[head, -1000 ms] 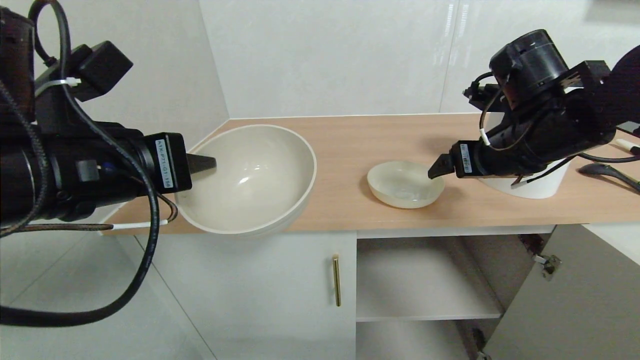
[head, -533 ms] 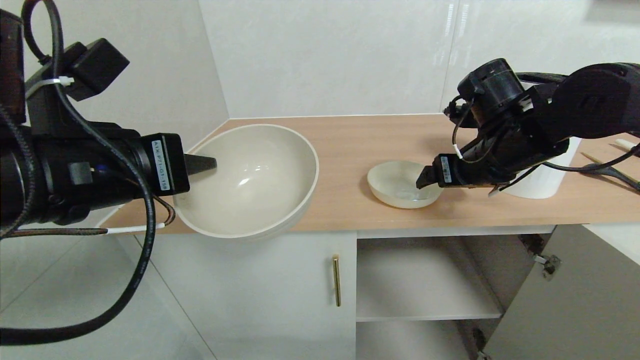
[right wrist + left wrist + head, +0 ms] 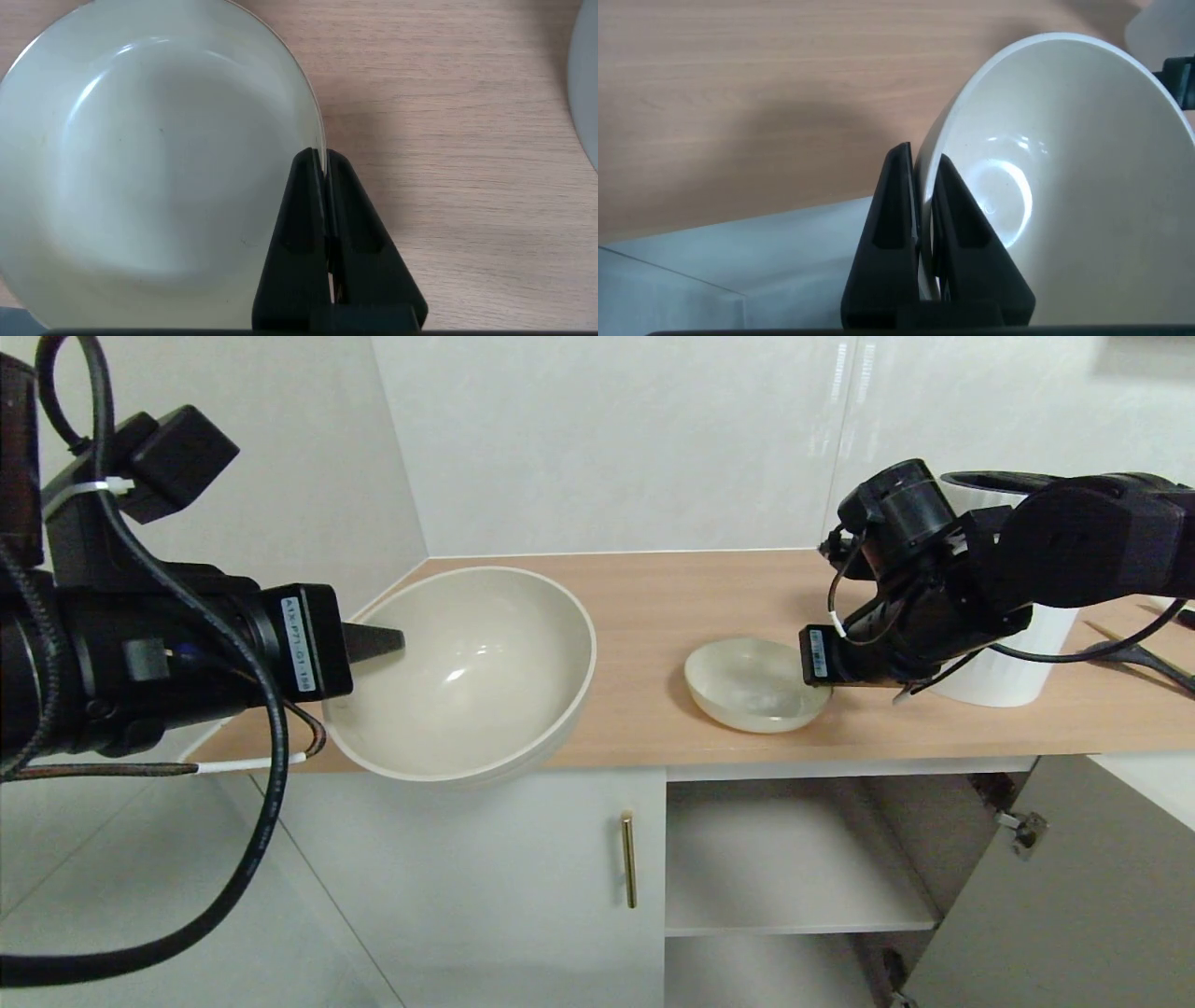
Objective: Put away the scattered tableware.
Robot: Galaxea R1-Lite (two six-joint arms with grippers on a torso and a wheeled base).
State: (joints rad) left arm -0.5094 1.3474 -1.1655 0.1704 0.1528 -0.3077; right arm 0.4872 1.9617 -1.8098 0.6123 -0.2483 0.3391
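**Head view:** The left gripper (image 3: 373,642) clamps the rim of the large cream bowl (image 3: 476,691). This bowl is tilted at the left end of the wooden countertop (image 3: 653,597) and overhangs its front edge. The right gripper (image 3: 810,658) is at the right rim of the small translucent bowl (image 3: 747,686) at mid-counter, near a white container (image 3: 1008,663).

**Left wrist view:** The jaws are closed on the large cream bowl (image 3: 1083,187) rim, with one finger inside and one outside.

**Right wrist view:** The jaws are closed on the small translucent bowl (image 3: 149,168) rim.

Bright, even light; soft shadows on the counter (image 3: 653,607), glare inside large bowl (image 3: 467,672).
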